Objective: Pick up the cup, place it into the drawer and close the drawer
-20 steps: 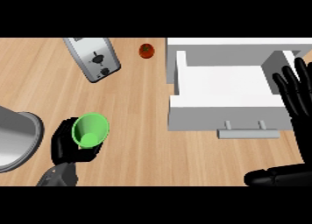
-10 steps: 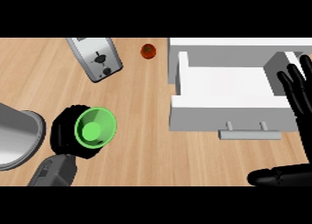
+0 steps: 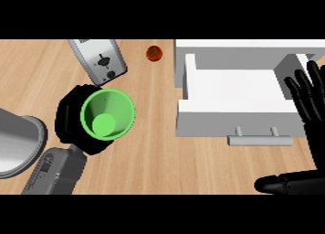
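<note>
Left hand (image 3: 74, 119): my fingers curl round the green cup (image 3: 107, 114).
Right hand (image 3: 319, 107): open, resting at right.
Done: cup lifted.
Left: place into open drawer (image 3: 233, 116), close it.

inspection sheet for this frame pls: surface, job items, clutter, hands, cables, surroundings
Surface: wooden counter, no spills seen.
Job's things: green cup held in the left hand, mouth facing the camera, left of the drawer; white drawer pulled open, inside bare, handle towards the robot.
Clutter: grey toaster at the back; small red tomato-like item beside the drawer's back corner; large metal pot at the left edge.
Hands: left hand curled round the cup; right hand open, fingers up, at the right edge.
Cables: nothing seen.
Surroundings: nothing seen beyond the counter.
</note>
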Controlling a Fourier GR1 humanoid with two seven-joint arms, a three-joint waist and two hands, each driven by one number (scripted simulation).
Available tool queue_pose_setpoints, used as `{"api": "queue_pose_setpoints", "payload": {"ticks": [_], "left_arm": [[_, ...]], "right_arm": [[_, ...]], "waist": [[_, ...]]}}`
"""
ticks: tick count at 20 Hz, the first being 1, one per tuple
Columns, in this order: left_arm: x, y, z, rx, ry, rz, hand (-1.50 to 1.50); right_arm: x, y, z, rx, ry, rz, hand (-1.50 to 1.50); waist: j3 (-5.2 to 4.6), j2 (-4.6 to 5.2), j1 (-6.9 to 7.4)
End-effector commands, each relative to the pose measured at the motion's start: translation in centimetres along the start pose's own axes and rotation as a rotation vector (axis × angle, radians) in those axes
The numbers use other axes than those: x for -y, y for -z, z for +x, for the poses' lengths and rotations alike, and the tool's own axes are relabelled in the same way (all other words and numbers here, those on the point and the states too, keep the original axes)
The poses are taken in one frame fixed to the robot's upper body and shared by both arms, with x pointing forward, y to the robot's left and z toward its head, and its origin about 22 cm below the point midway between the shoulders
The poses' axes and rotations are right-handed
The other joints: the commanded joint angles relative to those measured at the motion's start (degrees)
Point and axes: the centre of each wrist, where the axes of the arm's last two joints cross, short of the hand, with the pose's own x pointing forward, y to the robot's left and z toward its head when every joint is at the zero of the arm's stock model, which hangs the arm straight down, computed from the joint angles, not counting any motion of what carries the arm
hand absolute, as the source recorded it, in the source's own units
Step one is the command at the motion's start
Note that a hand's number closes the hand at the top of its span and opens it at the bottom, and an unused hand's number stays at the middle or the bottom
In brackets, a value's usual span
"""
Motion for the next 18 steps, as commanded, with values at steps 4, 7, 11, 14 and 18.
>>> {"api": "queue_pose_setpoints", "payload": {"ticks": [4, 7, 11, 14, 18], "left_arm": [[4.5, 6.6, 3.9, 0.034, 0.008, -0.021, 1.50], [5.8, 9.3, 4.8, 0.035, 0.022, -0.047, 1.50], [9.0, 11.4, 5.8, 0.027, 0.060, -0.053, 1.50], [11.6, 13.7, 7.1, 0.024, 0.058, -0.065, 1.50], [11.4, 15.7, 6.7, 0.017, 0.093, -0.075, 1.50]], "right_arm": [[0.1, -0.7, -1.2, 0.013, -0.001, -0.006, -1.50], [0.2, 0.5, -2.0, 0.014, -0.035, 0.000, -1.50], [-0.3, -0.5, 0.4, 0.014, -0.006, 0.011, -1.50], [1.6, 0.7, 0.0, 0.022, -0.009, -0.010, -1.50], [1.0, -0.5, -0.5, -0.001, -0.023, 0.000, -1.50]], "waist": [[-0.02, 0.12, -0.45], [-0.02, 0.21, -0.42], [-0.03, 0.13, -0.74], [-0.01, 0.19, -0.67], [-0.03, 0.21, -0.79]]}}
